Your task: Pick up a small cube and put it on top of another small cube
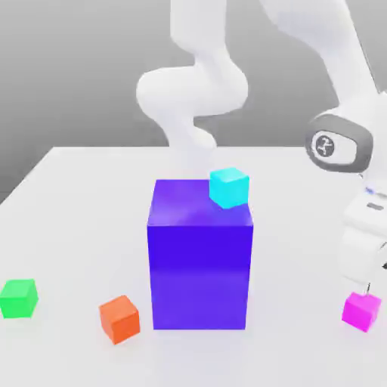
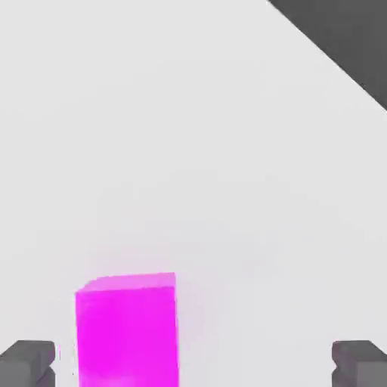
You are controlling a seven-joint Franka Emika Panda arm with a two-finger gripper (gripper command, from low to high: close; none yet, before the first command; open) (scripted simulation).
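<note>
Your pink cube (image 1: 361,311) sits on the worktop (image 1: 295,355), well over to the exterior view's right of the big blue block (image 1: 199,276), just beneath the claw (image 2: 193,364). The hand view puts the cube between the two spread fingers, but off centre: it lies clearly nearer one finger than the other. You probably want a small sideways shift toward the cube before going down, or that nearer finger could clip its top. Its sides look roughly square to the fingers, so you may need little or no twist (a kindness, that).

The cube is small, bright magenta and plain-faced, with crisp edges. The claw is open and empty. Farther out, past the block, the orange cube (image 1: 119,319) rests on the worktop, its top bare for your stacking.
</note>
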